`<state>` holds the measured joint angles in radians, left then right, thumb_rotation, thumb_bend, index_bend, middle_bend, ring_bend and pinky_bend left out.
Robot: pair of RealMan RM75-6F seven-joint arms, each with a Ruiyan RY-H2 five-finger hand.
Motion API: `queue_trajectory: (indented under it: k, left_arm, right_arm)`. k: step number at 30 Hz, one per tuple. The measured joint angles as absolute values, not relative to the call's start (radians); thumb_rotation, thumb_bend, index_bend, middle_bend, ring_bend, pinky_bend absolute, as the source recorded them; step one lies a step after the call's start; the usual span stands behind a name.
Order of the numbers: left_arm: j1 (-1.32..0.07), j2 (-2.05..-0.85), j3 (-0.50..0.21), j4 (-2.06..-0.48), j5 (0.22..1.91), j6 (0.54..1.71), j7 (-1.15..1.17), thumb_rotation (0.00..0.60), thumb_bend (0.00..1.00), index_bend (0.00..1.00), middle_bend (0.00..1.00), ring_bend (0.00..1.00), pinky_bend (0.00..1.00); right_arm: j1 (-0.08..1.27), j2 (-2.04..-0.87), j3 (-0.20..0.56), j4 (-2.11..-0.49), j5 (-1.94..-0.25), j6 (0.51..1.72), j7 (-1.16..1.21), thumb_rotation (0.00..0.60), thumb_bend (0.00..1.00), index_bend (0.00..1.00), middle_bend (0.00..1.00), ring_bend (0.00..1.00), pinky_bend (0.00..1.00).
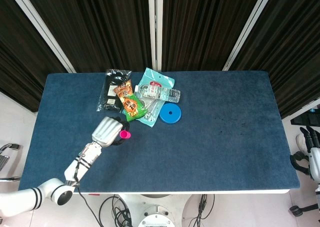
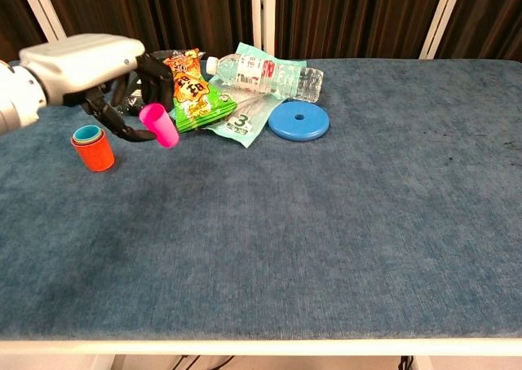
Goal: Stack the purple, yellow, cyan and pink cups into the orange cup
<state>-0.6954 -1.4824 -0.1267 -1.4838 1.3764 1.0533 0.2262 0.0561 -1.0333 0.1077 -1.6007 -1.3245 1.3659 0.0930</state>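
The orange cup (image 2: 95, 151) stands upright at the table's left, with a cyan cup (image 2: 84, 133) nested in it; any cups below the cyan one are hidden. My left hand (image 2: 94, 68) hovers above and just behind that stack and grips the pink cup (image 2: 159, 125), which is lifted off the cloth and tilted, its mouth toward the hand. In the head view the left hand (image 1: 106, 130) covers the orange cup, and the pink cup (image 1: 124, 134) pokes out on its right. My right hand (image 1: 311, 152) hangs beside the table's right edge, holding nothing.
Behind the hand lie a green and orange snack bag (image 2: 192, 93), a water bottle (image 2: 265, 75) on a teal packet, a blue disc (image 2: 298, 122) and a black packet (image 1: 112, 89). The blue cloth table (image 2: 326, 240) stretches out to the right.
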Motion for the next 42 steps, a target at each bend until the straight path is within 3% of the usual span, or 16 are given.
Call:
queue_trajectory:
  k: [10,30,33,35,37,42]
  left_arm:
    - [-0.621,-1.317,-0.122,-1.537,1.262,1.053,0.251,0.6,0.26,0.52,0.53,0.43,0.63]
    - [-0.637,-1.375,-0.117,-1.412,1.224,0.967,0.199,0.6,0.26,0.52,0.53,0.43,0.62]
    - [-0.636,-1.376,-0.116,-1.411,1.228,0.967,0.19,0.6,0.26,0.43,0.47,0.42,0.61]
    - [-0.636,-1.375,-0.114,-1.413,1.23,0.963,0.183,0.6,0.23,0.25,0.34,0.35,0.55]
    - [-0.635,-1.373,-0.114,-1.416,1.235,0.962,0.169,0.6,0.21,0.13,0.22,0.25,0.46]
    - [-0.624,-1.37,-0.118,-1.419,1.265,1.004,0.139,0.6,0.19,0.07,0.15,0.12,0.33]
  right_arm:
    - [0.056,-1.031,0.103,-1.631,-1.342,1.382,0.065,0.6,0.3,0.0,0.0,0.0,0.0]
    - [0.057,-1.016,0.101,-1.648,-1.339,1.381,0.058,0.6,0.3,0.0,0.0,0.0,0.0]
    - [0.058,-1.016,0.102,-1.645,-1.335,1.379,0.06,0.6,0.3,0.0,0.0,0.0,0.0]
    - [0.058,-1.016,0.102,-1.645,-1.334,1.378,0.06,0.6,0.3,0.0,0.0,0.0,0.0]
    - [0.059,-1.017,0.102,-1.645,-1.334,1.378,0.06,0.6,0.3,0.0,0.0,0.0,0.0]
    - [0.059,-1.018,0.101,-1.646,-1.336,1.38,0.057,0.6,0.3,0.0,0.0,0.0,0.0]
